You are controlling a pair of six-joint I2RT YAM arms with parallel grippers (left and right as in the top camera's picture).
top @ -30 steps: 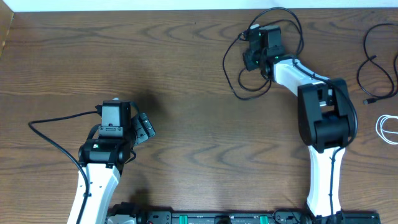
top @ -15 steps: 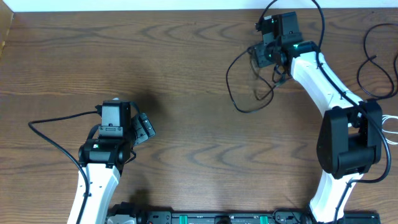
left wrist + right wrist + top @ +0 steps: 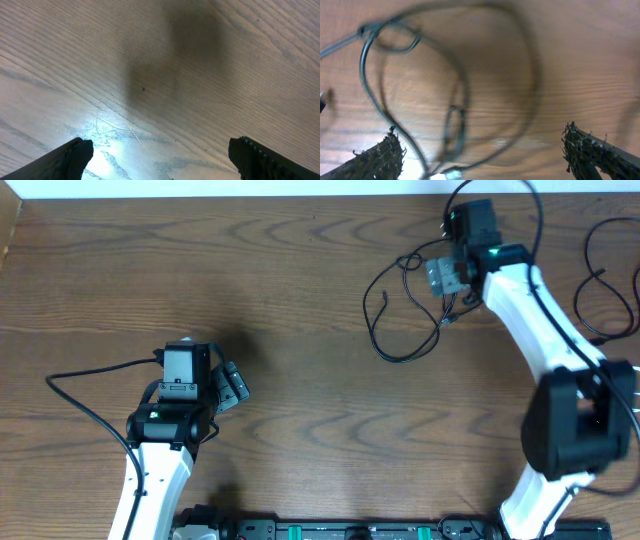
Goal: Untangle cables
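Observation:
A thin black cable lies in loose loops on the wooden table at the back right. Just right of these loops my right gripper hovers, open and holding nothing. The right wrist view is blurred: the same cable curls on the wood below the right gripper, with a small plug end between the spread fingers. A second black cable snakes along the far right edge. At front left, my left gripper is open; in its wrist view the left gripper frames only bare wood.
The left arm's thicker black wire arcs over the table at front left. The right arm's white links stretch from the front right to the back. A dark rail runs along the front edge.
My right gripper has opened and let go of the black cable, then swung right and up. The cable has settled into wider loops. The left arm has not moved.

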